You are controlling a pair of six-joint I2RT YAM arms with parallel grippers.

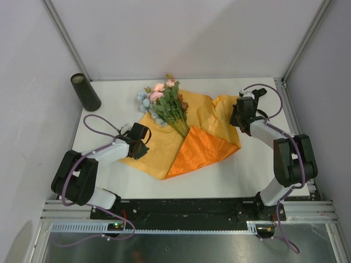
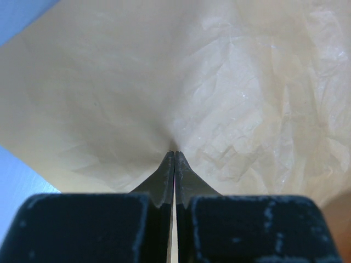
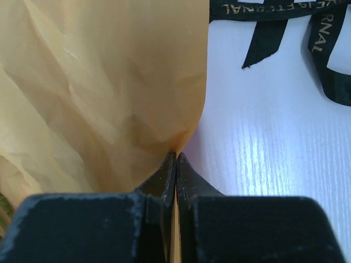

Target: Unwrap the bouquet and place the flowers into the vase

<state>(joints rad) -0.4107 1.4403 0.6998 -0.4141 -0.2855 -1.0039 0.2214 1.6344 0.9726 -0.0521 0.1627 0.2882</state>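
While left gripper [image 2: 174,157] and right gripper [image 3: 176,157] pinch spread orange paper sheet [image 1: 159,153], unwrapping looks nearly done; next: release, grasp green-stemmed pastel flowers [image 1: 167,107].

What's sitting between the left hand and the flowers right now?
Only the opened wrapping paper, pinched at its edge by the left hand; the flowers lie on it. The top view shows this.

Both arms [image 1: 107,152] white, black joints [image 1: 77,178], purple cables [image 1: 93,115]; fingers [image 2: 163,178] perhaps scuffed.
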